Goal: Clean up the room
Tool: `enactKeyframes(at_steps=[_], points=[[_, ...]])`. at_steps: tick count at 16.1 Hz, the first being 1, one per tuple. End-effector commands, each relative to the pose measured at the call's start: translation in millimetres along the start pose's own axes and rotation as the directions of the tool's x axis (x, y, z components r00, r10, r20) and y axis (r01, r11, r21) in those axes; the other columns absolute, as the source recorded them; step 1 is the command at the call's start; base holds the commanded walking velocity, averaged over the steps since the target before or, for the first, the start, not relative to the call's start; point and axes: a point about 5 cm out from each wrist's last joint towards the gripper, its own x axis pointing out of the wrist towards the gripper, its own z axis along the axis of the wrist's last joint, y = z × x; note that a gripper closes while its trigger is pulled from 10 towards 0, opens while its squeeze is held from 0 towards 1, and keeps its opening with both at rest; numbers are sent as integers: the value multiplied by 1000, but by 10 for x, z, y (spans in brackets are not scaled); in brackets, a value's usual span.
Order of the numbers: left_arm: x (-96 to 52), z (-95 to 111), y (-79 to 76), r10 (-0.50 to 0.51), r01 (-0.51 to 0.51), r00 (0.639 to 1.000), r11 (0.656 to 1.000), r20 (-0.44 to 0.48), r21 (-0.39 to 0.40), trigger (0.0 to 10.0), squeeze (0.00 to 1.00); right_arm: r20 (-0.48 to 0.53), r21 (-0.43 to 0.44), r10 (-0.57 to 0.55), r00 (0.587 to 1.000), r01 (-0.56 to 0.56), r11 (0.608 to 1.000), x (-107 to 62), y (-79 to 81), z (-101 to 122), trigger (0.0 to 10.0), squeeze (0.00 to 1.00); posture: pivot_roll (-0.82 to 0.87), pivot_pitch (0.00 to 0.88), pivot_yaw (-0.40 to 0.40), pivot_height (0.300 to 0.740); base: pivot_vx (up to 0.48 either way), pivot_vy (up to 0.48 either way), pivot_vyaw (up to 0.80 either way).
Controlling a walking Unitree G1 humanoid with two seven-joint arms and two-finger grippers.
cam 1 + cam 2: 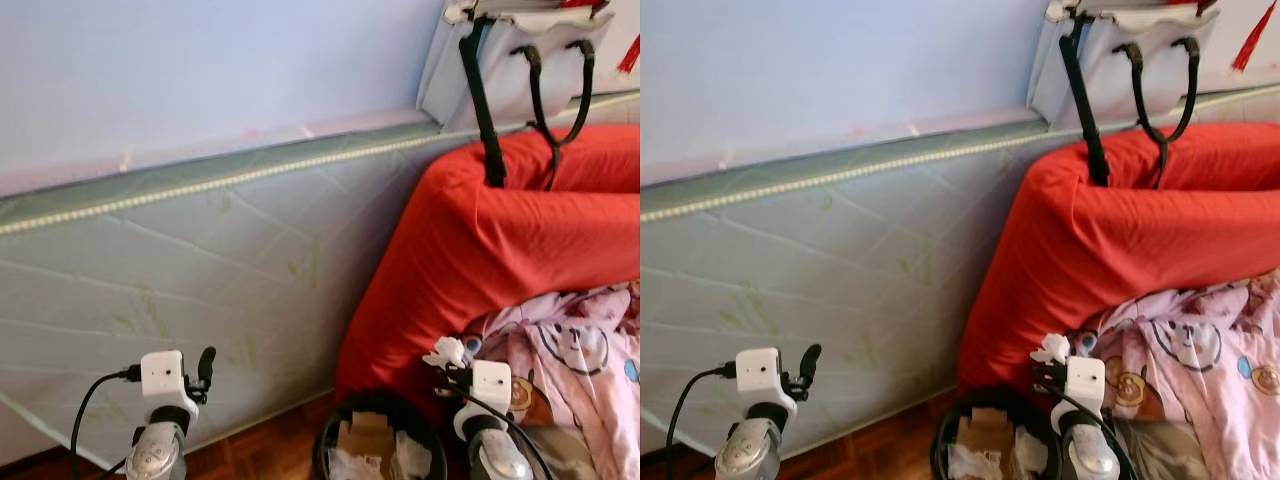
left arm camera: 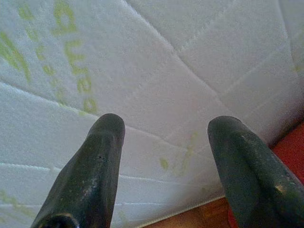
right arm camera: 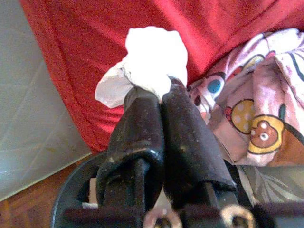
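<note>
The right gripper (image 3: pixel 159 95) has its 2 fingers pressed together on a crumpled white tissue (image 3: pixel 149 64), holding it in front of a red cushion, near a round black bin (image 1: pixel 380 440). The bin stands on the wooden floor (image 1: pixel 255 450), touching the lower edge of the red cushion (image 1: pixel 480 250), and already contains cardboard and white paper. A pink cartoon-print cloth (image 1: pixel 570 360) lies against the cushion, just beside the gripper's outer side.

The left gripper (image 2: pixel 164 142) hangs with its fingers spread apart and holding nothing, facing a pale quilted mattress (image 1: pixel 200 260) that stands on its long edge against the wall. A strip of bare floor runs between the mattress's lower edge and the bin.
</note>
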Motion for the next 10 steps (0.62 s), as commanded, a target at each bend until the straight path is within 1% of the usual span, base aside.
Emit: enactKeyframes(at_steps=[1,4,6,10], points=[[-10,-18,-19,-15,15,1000,1000,-21,19,10000,0,-21,-2,-5,1000,5,1000,-5,-14,-24,10000,0,16,0,-78,638,0,0,0],[-7,-16,-11,-25,25,999,999,-29,24,10000,0,-29,5,-8,1000,9,1000,2,19,-36,10000,0,14,0,-60,603,0,0,0],[2,-11,-2,-26,27,999,999,-32,26,10000,0,-10,24,-4,1000,4,1000,1,40,-20,10000,0,10,0,-56,603,0,0,0],[3,-8,-8,-25,26,999,999,-36,24,10000,0,-28,9,16,999,-15,1000,-4,47,-40,10000,0,12,0,-59,603,0,0,0]])
